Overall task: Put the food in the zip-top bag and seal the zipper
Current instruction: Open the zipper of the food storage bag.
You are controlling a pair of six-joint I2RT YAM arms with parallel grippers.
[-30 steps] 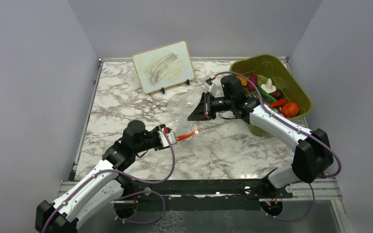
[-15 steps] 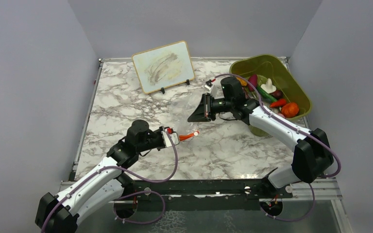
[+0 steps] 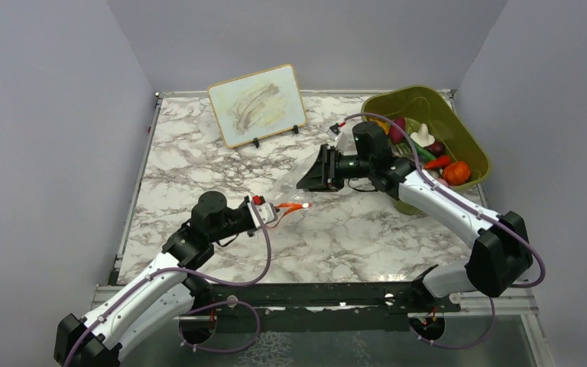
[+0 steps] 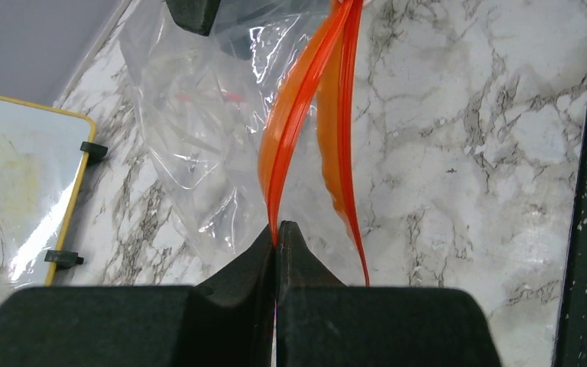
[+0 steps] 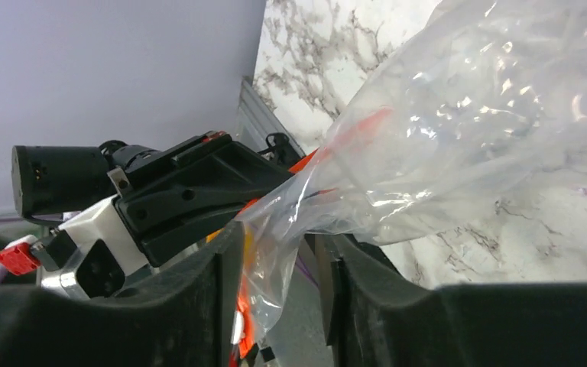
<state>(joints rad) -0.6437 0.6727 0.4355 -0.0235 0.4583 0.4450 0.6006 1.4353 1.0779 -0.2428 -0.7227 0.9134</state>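
The clear zip-top bag [image 3: 289, 182] hangs stretched between my two grippers above the marble table. My left gripper [image 3: 266, 213] is shut on one lip of the red-orange zipper [image 3: 293, 206]. In the left wrist view the jaws [image 4: 277, 233] pinch one orange strip [image 4: 294, 107] while the other lip hangs free beside it, so the mouth stands apart. My right gripper [image 3: 311, 173] is open, and bag film [image 5: 466, 115] drapes between its fingers [image 5: 279, 245]. The food [image 3: 445, 159], with an orange ball, a red carrot-like piece and dark and green pieces, lies in the olive-green bin.
The olive-green bin [image 3: 470, 138] stands at the back right, behind my right arm. A framed whiteboard [image 3: 257, 103] leans on its stand at the back centre and shows in the left wrist view [image 4: 15, 191]. Grey walls close in the marble table [image 3: 351, 237].
My left gripper has drawn slightly back to the left with the zipper lip, lifting the strip a little. The right gripper has shifted very slightly right.
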